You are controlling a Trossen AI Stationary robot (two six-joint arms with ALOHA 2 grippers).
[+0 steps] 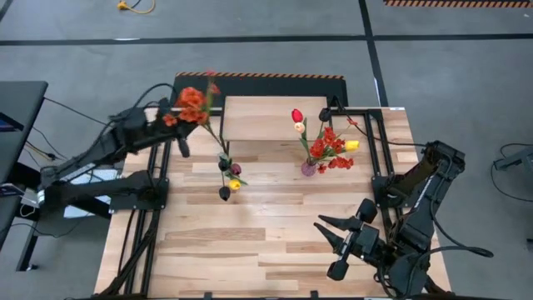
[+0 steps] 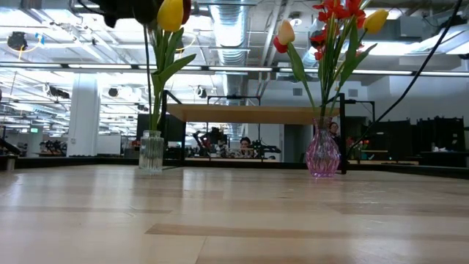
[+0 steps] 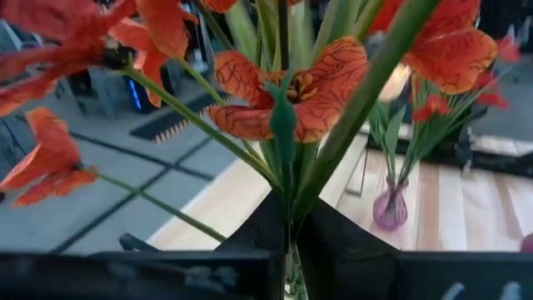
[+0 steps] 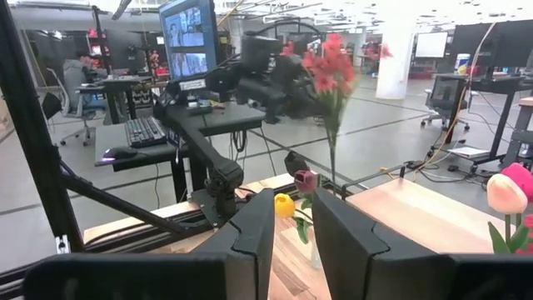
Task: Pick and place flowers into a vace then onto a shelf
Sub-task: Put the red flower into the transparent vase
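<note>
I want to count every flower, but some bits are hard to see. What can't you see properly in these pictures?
- Low view: the tulip tops in the clear glass vase are cut off by the top edge.
- Left wrist view: the stems vanish between the left end effector fingers.
- High view: the dark blooms are too small to count.

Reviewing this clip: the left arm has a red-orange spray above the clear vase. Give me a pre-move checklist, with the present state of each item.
1. Left gripper shut on the red-orange spray: ok.
2. Spray stem reaching down toward the clear vase: ok.
3. Stem tip inside the vase mouth: cannot tell.
4. Clear vase upright, tulips already in: ok.
5. Pink vase upright, standing apart: ok.
6. Right gripper parked at the near edge, empty: ok.
</note>
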